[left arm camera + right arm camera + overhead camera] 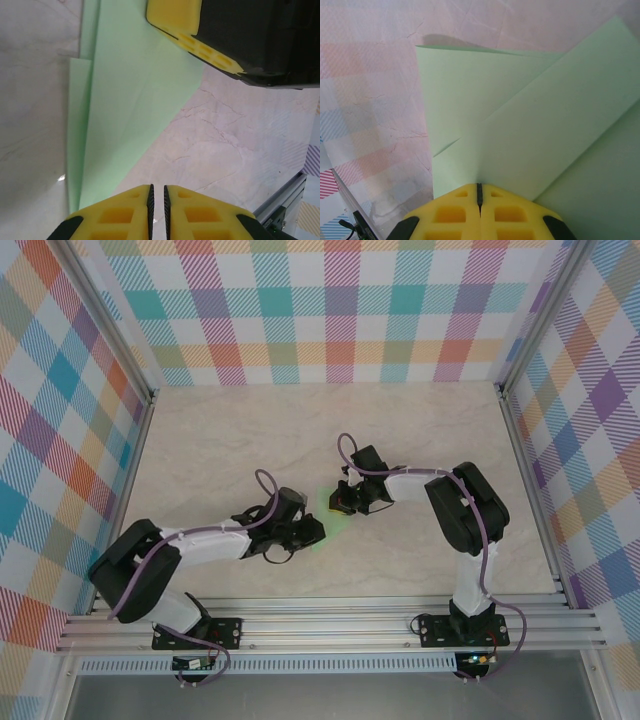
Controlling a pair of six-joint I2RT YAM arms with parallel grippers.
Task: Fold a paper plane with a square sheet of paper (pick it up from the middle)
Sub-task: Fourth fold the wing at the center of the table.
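Inspection note for you: the sheet of paper (327,508) lies near the middle of the table (250,430), a marbled beige surface with fine veining. Part of the sheet is covered by the two grippers.

Your right gripper (343,502) sits at 1 o'clock from the left gripper (312,532). In the right wrist view its yellow foam pads (455,215) meet with no gap. The thin, matte, pale-green paper runs straight into their seam, so the sheet is pinched there.

The sheet is partly folded, not flat. One crisp straight-edged layer slants from 7 o'clock up to 2 o'clock over a second layer whose upper edge lifts slightly off the table.

In the left wrist view the sheet tapers to a narrow point at 7 o'clock, with overlapping flaps along its left side. The left gripper's pads (195,215) (moulded with square pockets) stand almost together, with a thin slit between them. They hold no paper
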